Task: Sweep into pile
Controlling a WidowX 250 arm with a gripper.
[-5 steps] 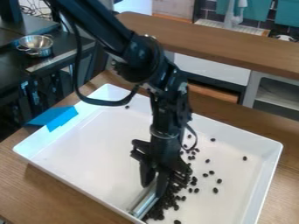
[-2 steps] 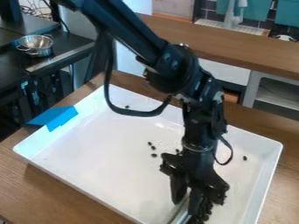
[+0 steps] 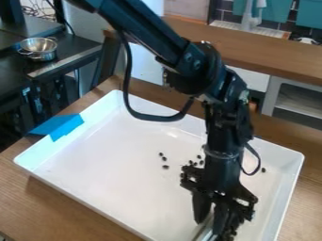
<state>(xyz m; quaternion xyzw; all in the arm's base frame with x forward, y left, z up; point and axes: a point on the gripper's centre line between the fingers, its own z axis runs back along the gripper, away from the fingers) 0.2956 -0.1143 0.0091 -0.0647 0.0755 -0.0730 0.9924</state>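
Observation:
The gripper (image 3: 209,222) hangs low over the near right part of the white tray (image 3: 113,160), shut on a silvery metal scraper (image 3: 203,232) whose lower end runs to the tray's near side. Dark beans (image 3: 233,226) lie bunched against the right of the gripper, partly hidden by it. Several loose beans (image 3: 165,159) are scattered near the tray's middle, some beside the arm. A single bean (image 3: 263,170) sits by the right wall.
Blue tape (image 3: 60,127) sticks to the tray's left corner, on a wooden table (image 3: 63,207). Behind stand a brown counter (image 3: 264,42) and, at upper left, a metal bowl (image 3: 38,48) on a black surface.
The arm and the scraper have moved right across the tray, pushing the bean pile rightward. Loose beans show near the middle where the arm was before.

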